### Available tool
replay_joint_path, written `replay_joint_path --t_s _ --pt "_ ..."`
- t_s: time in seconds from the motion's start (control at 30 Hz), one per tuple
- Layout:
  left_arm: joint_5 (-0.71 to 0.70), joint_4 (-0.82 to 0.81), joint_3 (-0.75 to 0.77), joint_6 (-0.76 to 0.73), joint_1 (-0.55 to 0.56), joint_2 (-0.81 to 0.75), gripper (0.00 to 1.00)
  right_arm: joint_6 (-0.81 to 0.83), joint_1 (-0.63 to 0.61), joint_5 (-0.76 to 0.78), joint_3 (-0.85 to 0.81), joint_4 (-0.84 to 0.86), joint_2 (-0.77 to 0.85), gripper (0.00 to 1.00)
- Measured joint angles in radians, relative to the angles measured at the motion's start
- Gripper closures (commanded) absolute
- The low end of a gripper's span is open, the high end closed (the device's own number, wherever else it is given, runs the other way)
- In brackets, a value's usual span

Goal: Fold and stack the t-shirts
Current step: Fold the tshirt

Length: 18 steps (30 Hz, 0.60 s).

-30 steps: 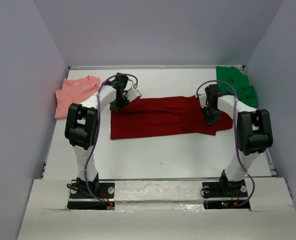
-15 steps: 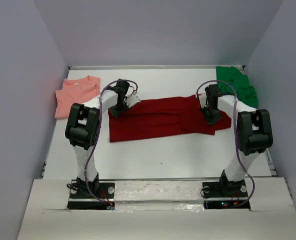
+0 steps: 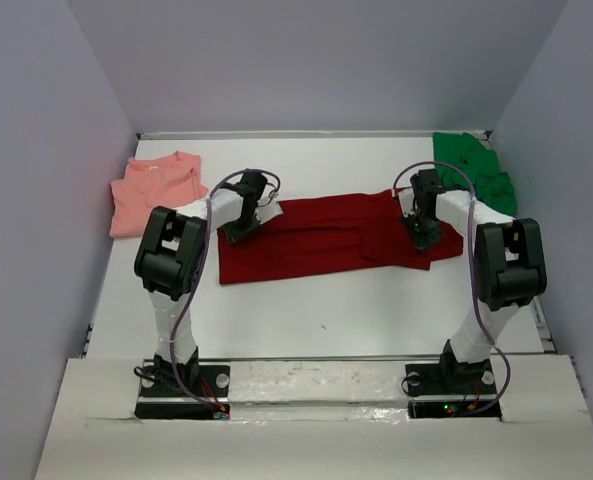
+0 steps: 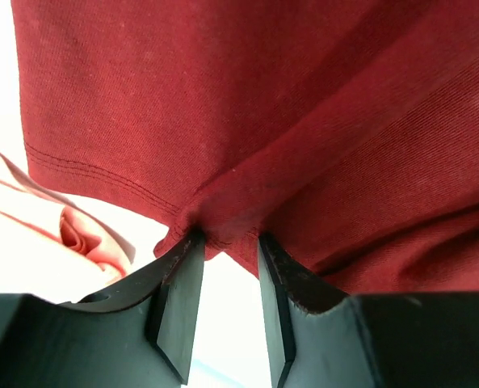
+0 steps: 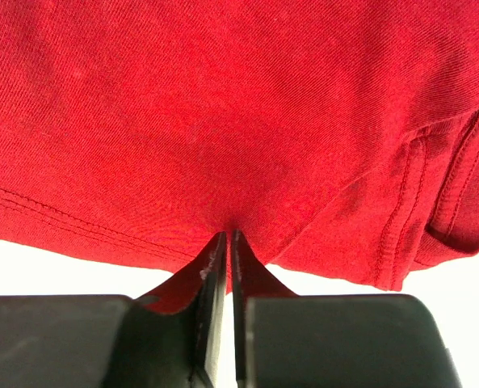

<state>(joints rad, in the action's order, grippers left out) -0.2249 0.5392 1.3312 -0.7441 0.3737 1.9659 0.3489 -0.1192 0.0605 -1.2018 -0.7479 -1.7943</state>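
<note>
While the left gripper (image 4: 227,242) is standing with its jaws parted, the bunched hem of the dark red t-shirt (image 3: 316,238) is sitting right at its fingertips, not clamped. The right gripper (image 5: 225,240) is pinching that shirt's edge, jaws nearly together on the cloth. The shirt is lying spread across the middle of the table (image 3: 326,310), between both arms. The salmon pink t-shirt (image 3: 156,190) is lying far left, and the bright green t-shirt (image 3: 476,165) is lying bunched in the far right corner.
</note>
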Motion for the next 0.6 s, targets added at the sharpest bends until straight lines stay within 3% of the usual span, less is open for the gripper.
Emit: replay_joint_path --t_s 0.2,0.3,0.37,0.53,0.6 --pt "-0.074 -0.019 -0.045 -0.008 0.021 -0.02 0.54 0.002 0.0 0.0 0.0 -0.004 0.0 0.83" --pt "-0.095 0.0 -0.057 -0.008 0.019 -0.037 0.49 0.002 0.0 0.0 -0.001 -0.005 0.0 0.88" --pt "-0.104 0.015 -0.057 -0.011 0.018 -0.055 0.45 0.003 0.0 -0.001 -0.005 -0.006 0.0 1.0" --pt "-0.09 0.082 0.038 -0.01 0.007 -0.098 0.37 0.003 0.0 -0.001 -0.038 -0.014 0.007 1.0" --pt "-0.062 0.084 0.1 0.003 -0.002 -0.111 0.44 0.003 0.0 -0.002 -0.067 -0.023 0.016 1.0"
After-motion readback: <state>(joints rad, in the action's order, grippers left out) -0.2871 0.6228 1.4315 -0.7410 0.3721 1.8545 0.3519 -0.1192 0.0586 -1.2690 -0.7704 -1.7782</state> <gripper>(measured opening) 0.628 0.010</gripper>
